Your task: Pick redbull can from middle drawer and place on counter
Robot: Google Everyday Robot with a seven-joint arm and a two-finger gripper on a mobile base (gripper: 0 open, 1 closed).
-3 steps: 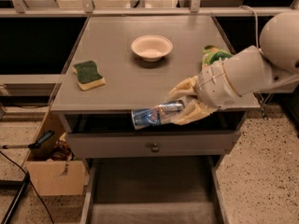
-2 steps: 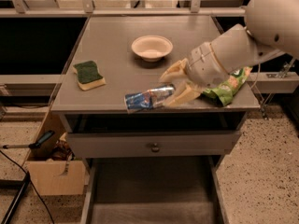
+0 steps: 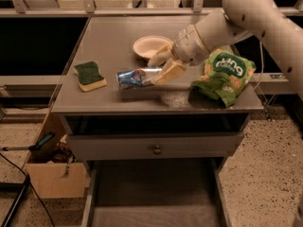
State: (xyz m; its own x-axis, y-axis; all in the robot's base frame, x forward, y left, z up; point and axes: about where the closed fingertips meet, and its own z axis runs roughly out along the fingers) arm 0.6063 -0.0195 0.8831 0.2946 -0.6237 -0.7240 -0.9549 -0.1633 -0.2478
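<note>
I see my gripper (image 3: 152,73), cream-yellow fingers on a white arm (image 3: 255,8), over the middle of the grey counter (image 3: 113,37), clasping the redbull can (image 3: 134,77), which is shiny silver and blue. To its left lies a sponge (image 3: 89,75), dark green on top and yellow beneath. Farther back sits a pale cream bowl (image 3: 150,46). The snack bag (image 3: 225,74) at right is bright green with white lettering and tan cracker shapes. The middle drawer (image 3: 151,193), nearest me, is plain grey. The floor (image 3: 265,174) is speckled beige.
</note>
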